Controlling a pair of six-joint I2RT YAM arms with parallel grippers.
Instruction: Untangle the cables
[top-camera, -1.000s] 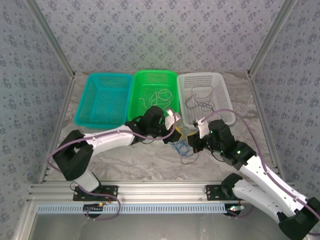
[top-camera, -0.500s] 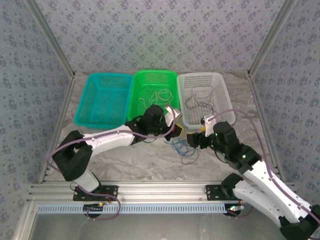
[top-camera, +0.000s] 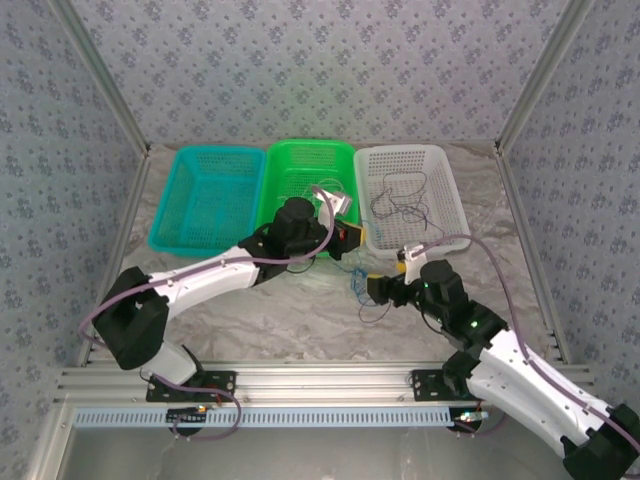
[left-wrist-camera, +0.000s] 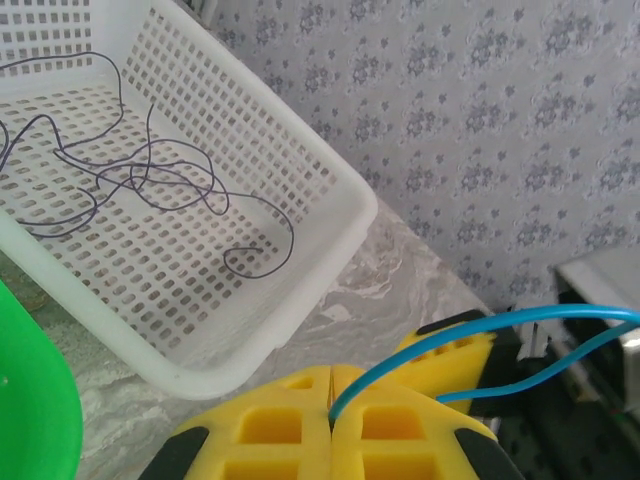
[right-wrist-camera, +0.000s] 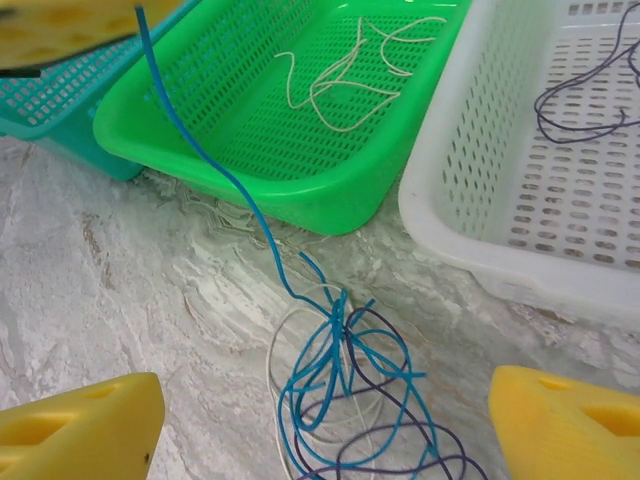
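Though tangled together, cables (right-wrist-camera: 338, 345): thin blue, whitish, purple loops.

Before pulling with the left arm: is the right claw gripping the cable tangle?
No, the right claw stands open, its yellow fingers wide apart either side of the tangle on the table.

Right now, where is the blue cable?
The blue cable is pinched in the shut left gripper and, in the right wrist view, runs down to the tangle on the table, just in front of the green basket.
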